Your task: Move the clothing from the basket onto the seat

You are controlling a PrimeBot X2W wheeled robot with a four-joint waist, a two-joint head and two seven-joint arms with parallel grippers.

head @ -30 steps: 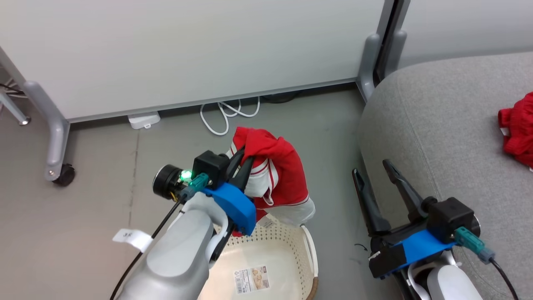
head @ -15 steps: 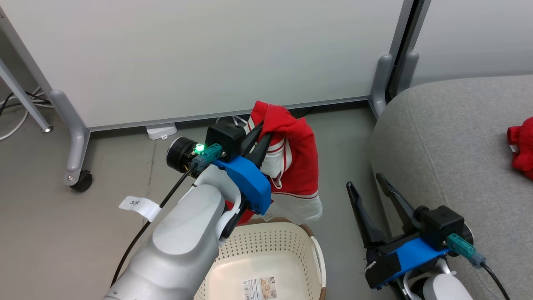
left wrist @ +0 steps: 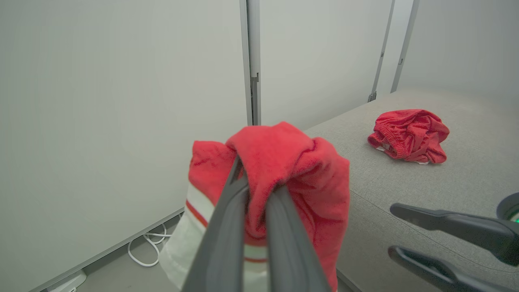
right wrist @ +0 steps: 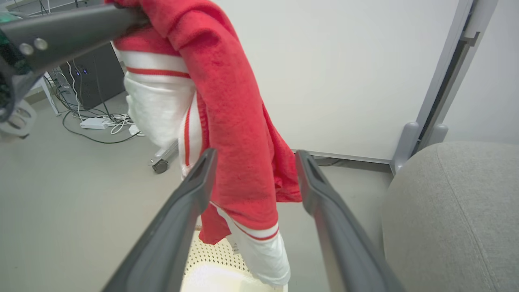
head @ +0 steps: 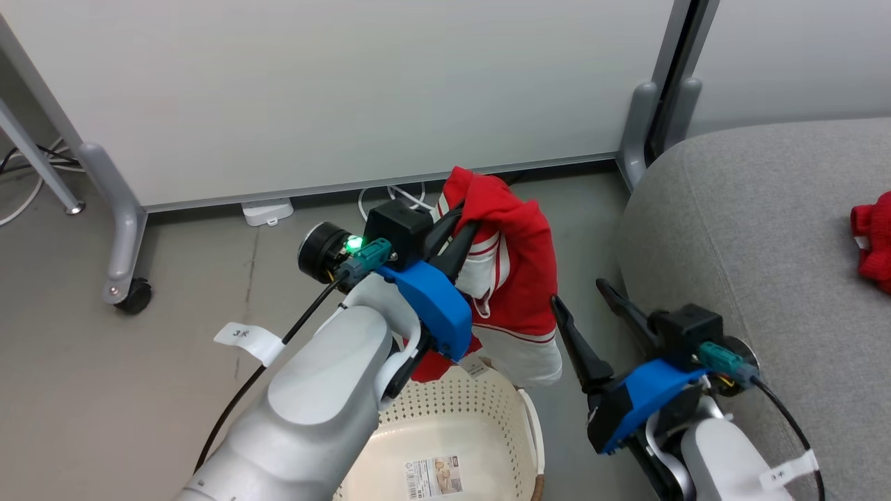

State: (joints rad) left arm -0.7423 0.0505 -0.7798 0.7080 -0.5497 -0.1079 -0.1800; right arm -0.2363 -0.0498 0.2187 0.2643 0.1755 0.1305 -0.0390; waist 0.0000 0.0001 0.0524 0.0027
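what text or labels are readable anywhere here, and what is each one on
"3", then one character too blurred to tell: left cable tag, white, on the left arm's black cable.
Too small to read: right cable tag, white, near the right arm.
Too small to read: barcode sticker on the floor of the basket.

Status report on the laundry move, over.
Left gripper shut on striped garment, hanging over basket rim. Right gripper open, empty, between that garment and sofa. Plain red garment lies on sofa.
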